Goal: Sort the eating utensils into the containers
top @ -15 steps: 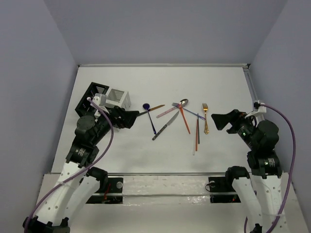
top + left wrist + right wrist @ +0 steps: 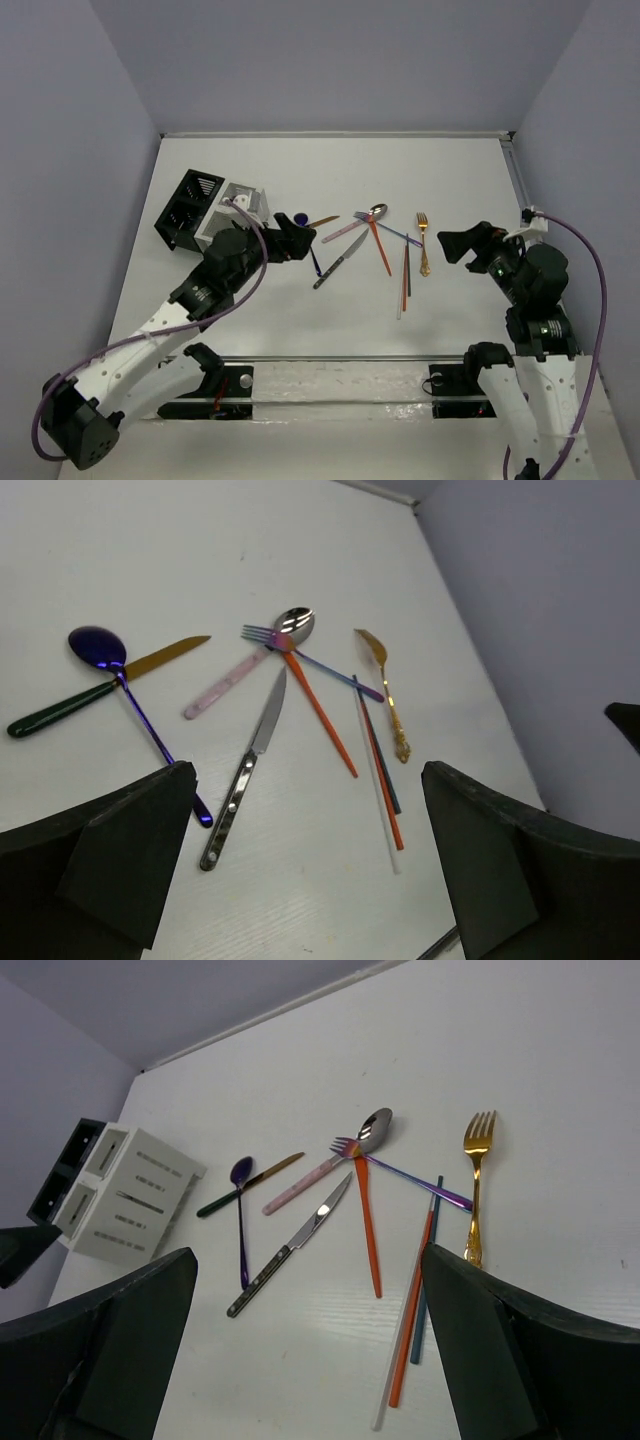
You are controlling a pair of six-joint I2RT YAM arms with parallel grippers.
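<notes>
The eating utensils lie in a loose spread mid-table: a blue spoon [image 2: 301, 218], a silver knife [image 2: 339, 261], a silver spoon [image 2: 378, 210], a gold fork [image 2: 423, 238], a purple fork [image 2: 396, 233], an orange stick [image 2: 380, 249] and thin orange and white sticks [image 2: 404, 288]. The black container [image 2: 186, 206] and white container [image 2: 243, 199] stand joined at the back left. My left gripper [image 2: 297, 243] is open and empty, just left of the blue spoon [image 2: 97, 645] and knife [image 2: 243, 779]. My right gripper [image 2: 448, 246] is open and empty, right of the gold fork [image 2: 476, 1187].
A pink-handled piece [image 2: 225, 684] and a gold blade with a dark green handle [image 2: 60, 708] lie among the cutlery. The white caddy [image 2: 134, 1198] shows in the right wrist view. Grey walls close in the table on three sides.
My left arm has reached forward and right, bringing its gripper closer to the blue spoon and uncovering the caddies. The right arm has hardly moved.
</notes>
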